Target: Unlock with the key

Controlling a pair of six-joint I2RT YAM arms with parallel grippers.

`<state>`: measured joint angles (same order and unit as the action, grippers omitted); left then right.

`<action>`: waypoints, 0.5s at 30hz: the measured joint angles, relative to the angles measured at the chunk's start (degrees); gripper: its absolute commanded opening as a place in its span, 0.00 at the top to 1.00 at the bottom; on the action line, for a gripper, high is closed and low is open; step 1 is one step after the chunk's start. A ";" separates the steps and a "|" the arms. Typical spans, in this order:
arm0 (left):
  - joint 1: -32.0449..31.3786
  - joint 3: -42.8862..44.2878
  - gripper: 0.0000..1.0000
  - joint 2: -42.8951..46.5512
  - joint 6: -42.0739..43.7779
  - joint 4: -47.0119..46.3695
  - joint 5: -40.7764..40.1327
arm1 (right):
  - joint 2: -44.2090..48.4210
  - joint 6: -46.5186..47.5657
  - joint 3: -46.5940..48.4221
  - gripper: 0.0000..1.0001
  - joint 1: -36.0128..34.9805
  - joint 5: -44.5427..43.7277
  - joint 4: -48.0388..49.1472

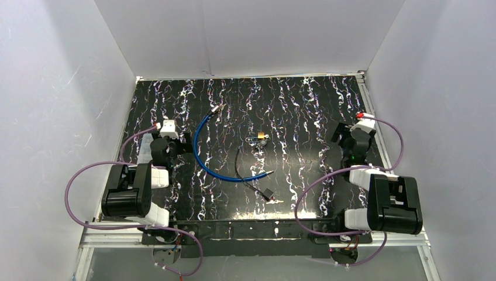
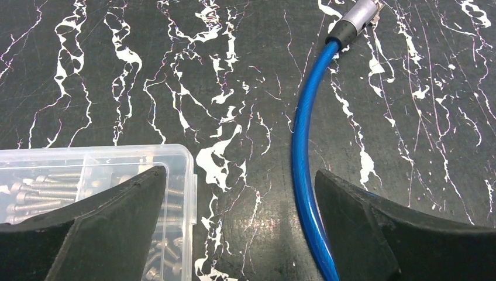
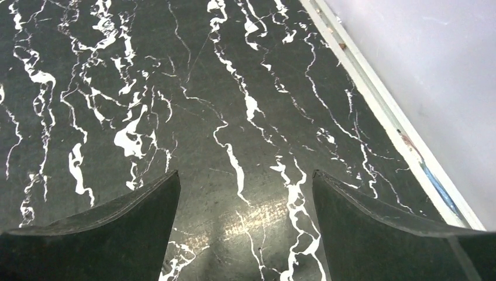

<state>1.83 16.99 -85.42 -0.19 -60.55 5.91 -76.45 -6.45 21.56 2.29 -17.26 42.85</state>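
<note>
A small brass padlock (image 1: 260, 138) lies mid-table. Nearer the front, a black-headed key (image 1: 268, 194) lies at the end of a thin black cord (image 1: 238, 167). A blue cable (image 1: 202, 158) curves between them, and its metal end (image 2: 358, 14) also shows in the left wrist view. My left gripper (image 1: 171, 146) (image 2: 240, 171) hangs open at the left, with the blue cable (image 2: 298, 146) just inside its right finger and nothing held. My right gripper (image 1: 351, 143) (image 3: 245, 174) hangs open at the right over bare marble top. Neither wrist view shows the padlock or the black-headed key.
A clear plastic box of screws (image 2: 88, 164) sits under my left finger, at the table's left edge (image 1: 140, 153). A metal rail (image 3: 380, 111) and white walls bound the black marble-patterned table (image 1: 316, 111). Purple cables loop beside both arm bases.
</note>
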 measured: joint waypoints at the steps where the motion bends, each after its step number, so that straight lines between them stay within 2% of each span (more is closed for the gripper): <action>1: 0.00 0.00 0.02 0.02 0.00 0.01 -0.01 | 0.08 -0.03 -0.09 0.10 0.31 0.67 0.11; 6: 0.00 0.00 0.02 0.02 0.00 0.08 -0.02 | 1.06 1.72 -8.32 0.10 -3.62 3.93 7.98; 15: 0.00 0.00 0.02 0.02 0.00 0.06 0.00 | 0.37 2.06 -7.93 0.09 -1.33 7.09 9.56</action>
<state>1.83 16.99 -85.41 -0.19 -60.49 5.90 -76.07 -4.39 13.63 0.96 -10.17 52.42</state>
